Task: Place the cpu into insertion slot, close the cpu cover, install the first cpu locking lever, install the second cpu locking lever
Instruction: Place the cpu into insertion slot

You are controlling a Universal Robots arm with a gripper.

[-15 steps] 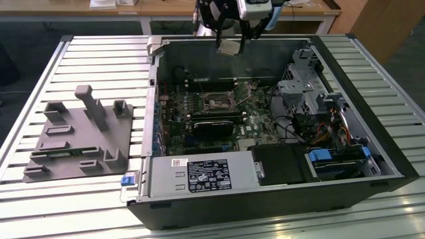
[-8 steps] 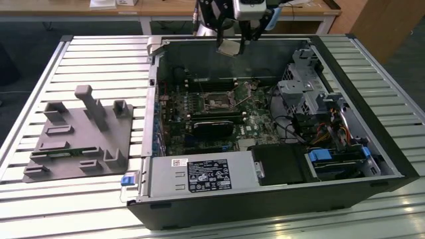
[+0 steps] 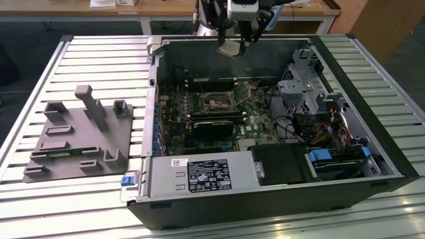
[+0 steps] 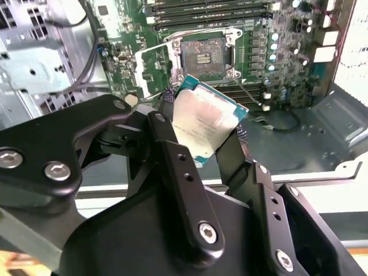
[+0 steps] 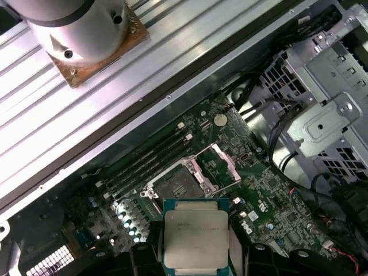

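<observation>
My gripper [image 3: 234, 46] hangs above the open computer case, over its far wall, shut on the cpu [image 3: 229, 48]. In both wrist views the cpu [image 4: 204, 123] [image 5: 195, 238] is a flat square chip with a silver-grey top, pinched at two opposite edges by the black fingers [image 4: 172, 155]. Well below it, the insertion slot [image 4: 202, 54] [image 5: 175, 185] [image 3: 217, 103] lies bare on the green motherboard. The cpu cover [image 4: 150, 64] [image 5: 222, 165] is swung open beside the slot. I can make out the locking levers.
Memory slots [image 4: 207, 14] run beside the socket, and a black graphics card [image 3: 212, 127] lies on its other side. A drive cage [image 3: 305, 94] with cables fills the exterior view's right of the case. A grey fixture [image 3: 79, 134] sits on the slatted table.
</observation>
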